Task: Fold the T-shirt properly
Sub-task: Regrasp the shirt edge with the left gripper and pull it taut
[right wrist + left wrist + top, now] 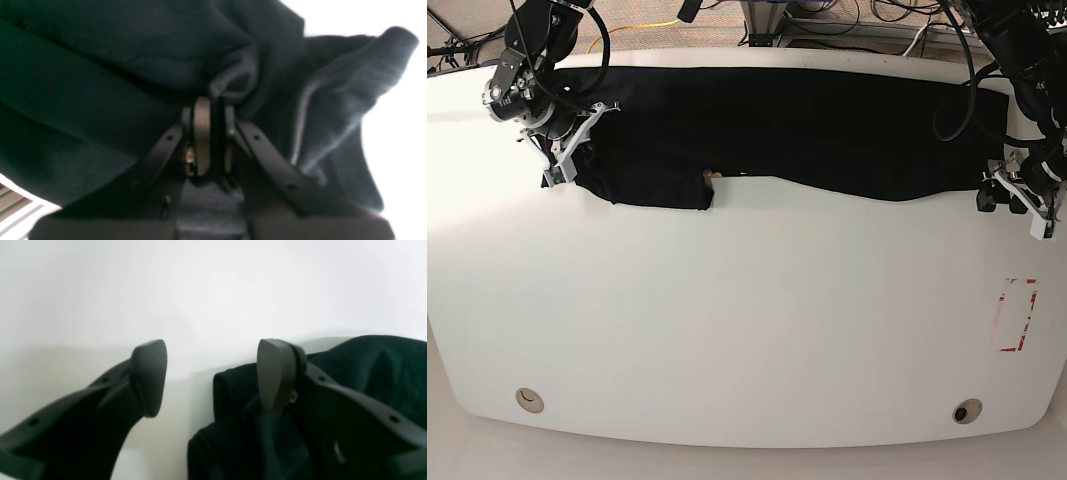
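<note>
The black T-shirt lies as a long folded strip across the far part of the white table. A small flap hangs off its near edge, with a sliver of orange beside it. At the strip's left end in the base view, my right gripper is shut on a bunched fold of the T-shirt, the pads pressed together around dark cloth. At the other end my left gripper stands open. Its right finger rests over the shirt's edge and its left finger hangs above bare table.
A red-outlined rectangle is marked on the table at the near right. Two round holes sit near the front edge. Cables run along the floor behind the table.
</note>
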`<state>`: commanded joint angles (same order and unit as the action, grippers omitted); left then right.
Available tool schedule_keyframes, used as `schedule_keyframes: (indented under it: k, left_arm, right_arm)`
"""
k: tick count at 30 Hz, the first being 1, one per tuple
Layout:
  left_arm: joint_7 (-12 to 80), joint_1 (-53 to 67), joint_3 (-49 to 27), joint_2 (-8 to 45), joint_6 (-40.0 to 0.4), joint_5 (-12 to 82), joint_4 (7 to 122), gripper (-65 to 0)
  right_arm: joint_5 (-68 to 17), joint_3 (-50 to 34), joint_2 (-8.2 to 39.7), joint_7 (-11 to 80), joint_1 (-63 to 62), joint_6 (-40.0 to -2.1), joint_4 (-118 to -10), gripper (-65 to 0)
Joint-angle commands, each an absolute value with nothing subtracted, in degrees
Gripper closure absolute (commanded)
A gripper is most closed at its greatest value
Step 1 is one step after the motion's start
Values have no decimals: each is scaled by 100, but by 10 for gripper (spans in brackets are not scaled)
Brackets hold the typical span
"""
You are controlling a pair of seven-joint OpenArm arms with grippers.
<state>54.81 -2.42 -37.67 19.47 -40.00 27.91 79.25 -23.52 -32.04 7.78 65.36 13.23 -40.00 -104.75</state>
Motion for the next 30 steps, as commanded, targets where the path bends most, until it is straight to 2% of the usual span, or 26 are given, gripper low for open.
schedule_keyframes:
  k: [6, 12, 18, 24, 30]
  left_arm:
    - [5323, -233, -3758, 1965, -4000, 2791, 7336, -390]
    - [5314, -207, -3749, 1956, -4000, 2782, 7257, -390]
    - [5323, -92, -3327, 1956, -4000, 2791, 7257, -388]
    - [5323, -75, -2993, 1895, -4000, 2809, 7257, -239]
    - [5341, 110, -3037, 1851, -4000, 2809, 7310, -231]
  right_arm:
    - [-2352, -3196, 778, 6527, 1341, -4000, -10475, 0]
    - [-2352, -3213, 778, 6527, 1341, -4000, -10475, 0]
    - [-2352, -3213, 778, 6527, 1314, -4000, -10475, 0]
    - [-2352, -3213, 778, 6527, 1305, -4000, -10475, 0]
    - [-2352, -3213, 778, 6527, 1305, -4000, -10475, 0]
